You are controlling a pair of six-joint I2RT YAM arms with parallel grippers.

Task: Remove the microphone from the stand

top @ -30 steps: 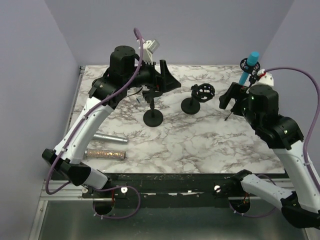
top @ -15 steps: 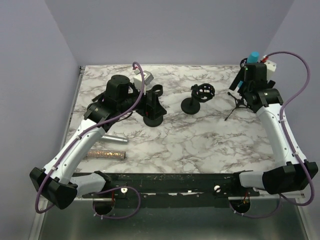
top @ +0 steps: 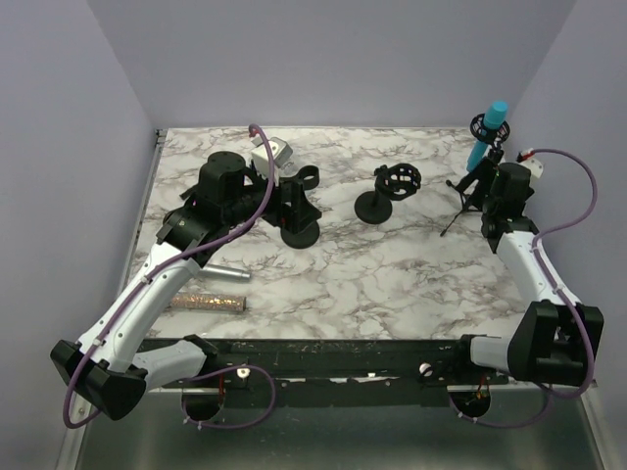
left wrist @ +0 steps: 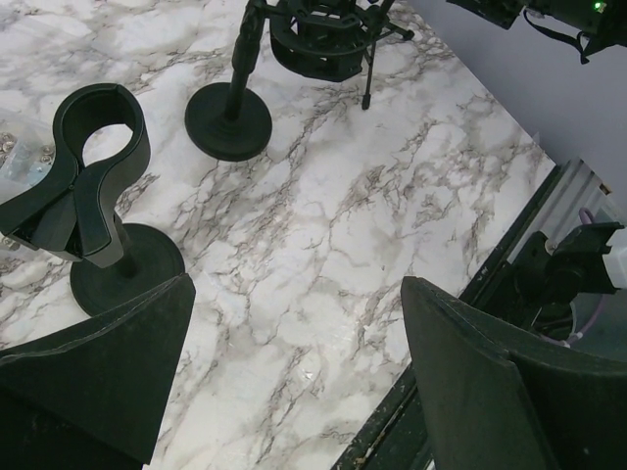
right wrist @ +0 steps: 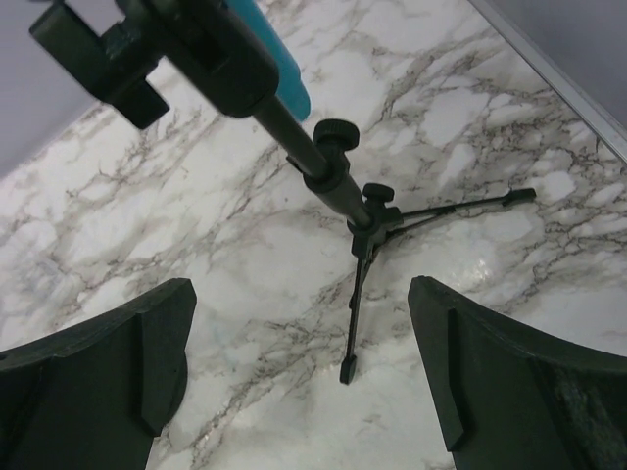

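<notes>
Nothing of the task is done yet. The blue microphone (top: 493, 122) sits in its holder (right wrist: 201, 54) at the top of the tripod stand (top: 468, 196), in the upper right of the top view, on the table (top: 392, 274).

Your right tool (right wrist: 304, 392) is spread wide and grips nothing. In its wrist view the stand's pole and legs show ahead of the gap between the fingers. The microphone's blue body is at the top of the frame, touching neither finger.

Your left tool (left wrist: 294, 392) is spread too and empty. It is just beside an empty clip stand (left wrist: 93, 196), left of centre in the top view and well apart from the microphone.

All of the work is left, as I judge it: grip the microphone, perhaps steady the stand, and draw the microphone out of the holder.
</notes>
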